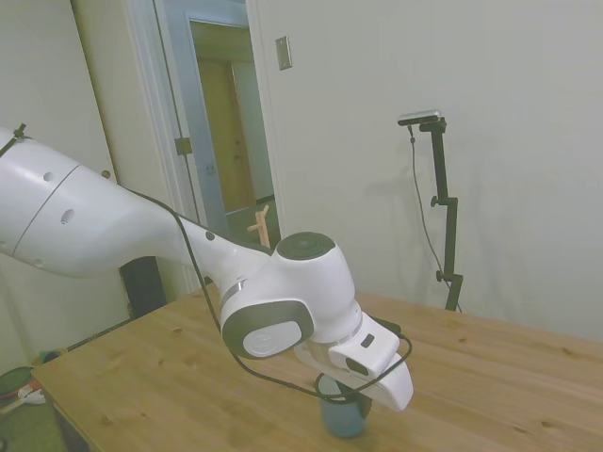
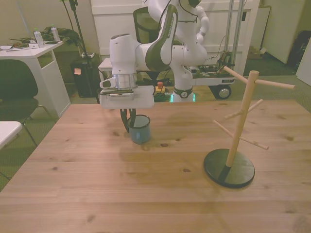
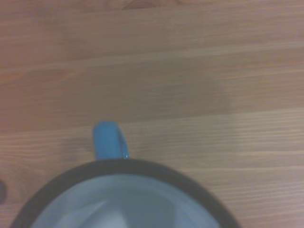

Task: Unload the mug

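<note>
side view: gripper (image 1: 341, 394) hiding behind the white wrist housing, mug (image 1: 345, 417) sitting upright beneath it at the tabletop's (image 1: 160, 377) near edge, seemingly touching the wood. front view: dark fingers (image 2: 125, 119) clamping the mug's rim wall, mug standing toward the tabletop's far edge, well apart from the wooden mug stand (image 2: 235, 141), all pegs bare; probably setting down for release. wrist view: looking into the white inside, blue handle (image 3: 108, 141) pointing outward over wood grain. showing no readable brands, labels or writing anywhere.
</note>
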Controlling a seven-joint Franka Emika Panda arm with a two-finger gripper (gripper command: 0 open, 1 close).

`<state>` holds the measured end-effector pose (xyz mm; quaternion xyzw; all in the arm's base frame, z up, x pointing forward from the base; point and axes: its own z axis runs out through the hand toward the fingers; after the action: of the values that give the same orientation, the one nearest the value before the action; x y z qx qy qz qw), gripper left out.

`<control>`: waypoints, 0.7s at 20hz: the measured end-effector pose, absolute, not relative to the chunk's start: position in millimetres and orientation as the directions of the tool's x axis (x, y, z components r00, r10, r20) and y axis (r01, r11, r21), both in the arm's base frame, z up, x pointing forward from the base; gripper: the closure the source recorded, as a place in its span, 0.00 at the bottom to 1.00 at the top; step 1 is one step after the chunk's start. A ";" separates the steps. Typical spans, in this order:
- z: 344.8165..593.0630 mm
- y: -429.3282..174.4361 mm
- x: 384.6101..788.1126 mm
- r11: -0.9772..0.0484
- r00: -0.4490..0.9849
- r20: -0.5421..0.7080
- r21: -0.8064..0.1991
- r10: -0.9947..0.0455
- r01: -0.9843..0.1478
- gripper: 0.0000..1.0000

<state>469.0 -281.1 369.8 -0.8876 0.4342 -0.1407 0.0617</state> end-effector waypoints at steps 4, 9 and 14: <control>370.8 -280.9 469.5 -0.617 0.585 0.197 -0.231 -0.787 -0.752 0.00; 381.6 -278.1 466.8 -0.633 0.602 0.193 -0.225 -0.774 -0.741 0.00; 426.0 -269.8 452.8 -0.648 0.615 0.204 -0.245 -0.761 -0.721 0.00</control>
<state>452.8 -269.8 426.0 -0.8960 0.4135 -0.1459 0.0695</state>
